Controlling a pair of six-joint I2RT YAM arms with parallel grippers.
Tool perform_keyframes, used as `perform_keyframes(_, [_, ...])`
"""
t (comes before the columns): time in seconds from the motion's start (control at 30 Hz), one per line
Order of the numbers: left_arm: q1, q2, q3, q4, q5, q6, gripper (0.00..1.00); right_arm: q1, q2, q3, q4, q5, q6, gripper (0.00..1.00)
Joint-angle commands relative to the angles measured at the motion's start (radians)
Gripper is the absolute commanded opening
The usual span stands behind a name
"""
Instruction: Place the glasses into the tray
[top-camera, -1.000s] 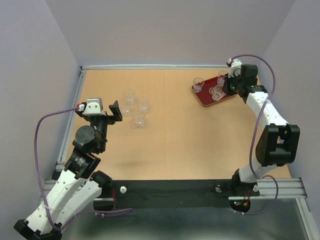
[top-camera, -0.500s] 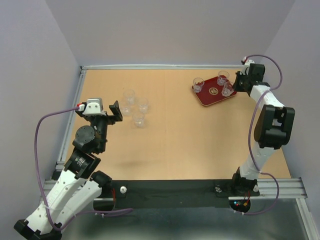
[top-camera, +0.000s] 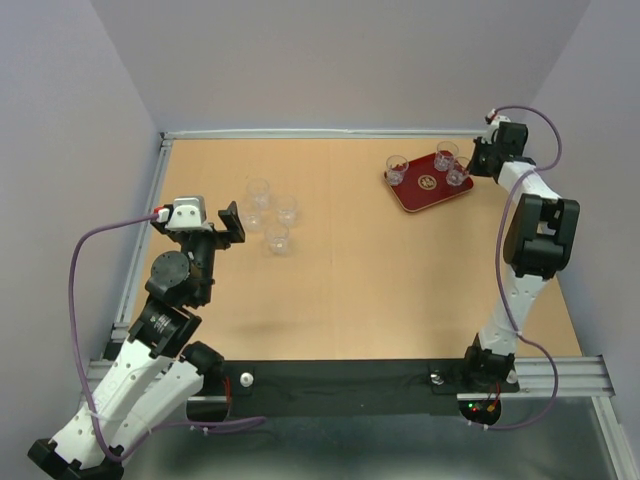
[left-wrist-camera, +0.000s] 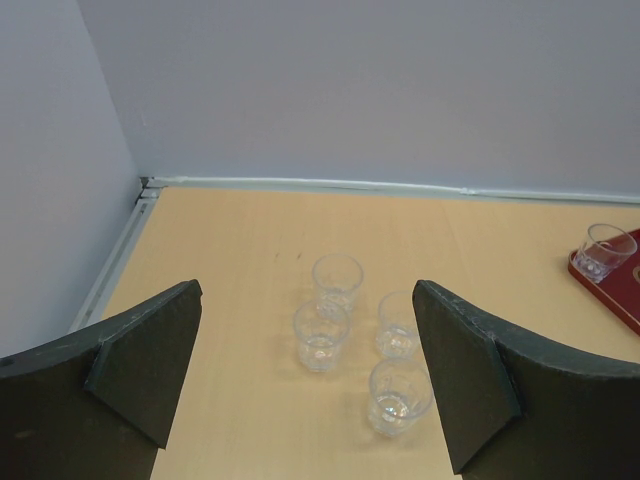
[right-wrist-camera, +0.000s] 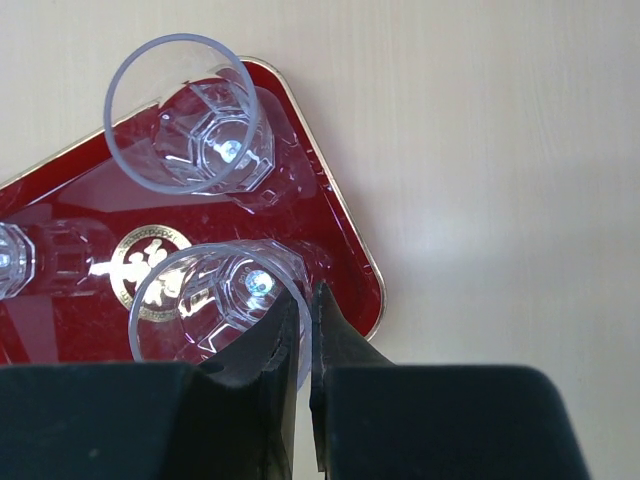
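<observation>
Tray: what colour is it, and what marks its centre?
Dark red tray, pale emblem at centre; best in right wrist view.

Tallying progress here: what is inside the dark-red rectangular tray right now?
Three small clear tumblers stand upright in the dark-red rectangular tray, around its pale centre emblem. The right gripper pinches the rim of the nearest tumbler. Its fingers hide part of the tray's near edge.

Glasses (right-wrist-camera: 190, 125) clear & glossy, tray (right-wrist-camera: 340, 262) glossy red, table (top-camera: 350, 280) matt wood-look.

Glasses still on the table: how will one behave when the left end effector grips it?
The nearest glass looks smooth and clear, so probably slippery and fragile. Short and upright, it seems unlikely to tip, though its close neighbours may get nudged.
</observation>
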Motion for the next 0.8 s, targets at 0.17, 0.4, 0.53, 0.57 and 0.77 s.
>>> perform_keyframes(0.17, [0.005,0.005,-0.01,0.044,-0.007,0.006,0.99,-0.005,0.064,0.114,0.054,0.034,0.01,0.06])
perform_keyframes(0.4, [0.006,0.008,-0.013,0.046,-0.009,0.006,0.99,-0.005,0.088,0.125,0.054,0.048,0.001,0.17])
perform_keyframes(0.53, [0.005,0.008,-0.012,0.044,-0.01,0.006,0.99,-0.005,0.097,0.132,0.055,0.05,-0.002,0.18])
perform_keyframes(0.57, [0.006,0.008,-0.012,0.046,-0.01,0.007,0.99,-0.005,0.097,0.134,0.055,0.051,-0.002,0.18])
perform_keyframes(0.77, [0.005,0.009,-0.013,0.046,-0.013,0.007,0.99,-0.005,0.085,0.148,0.054,0.061,-0.013,0.41])
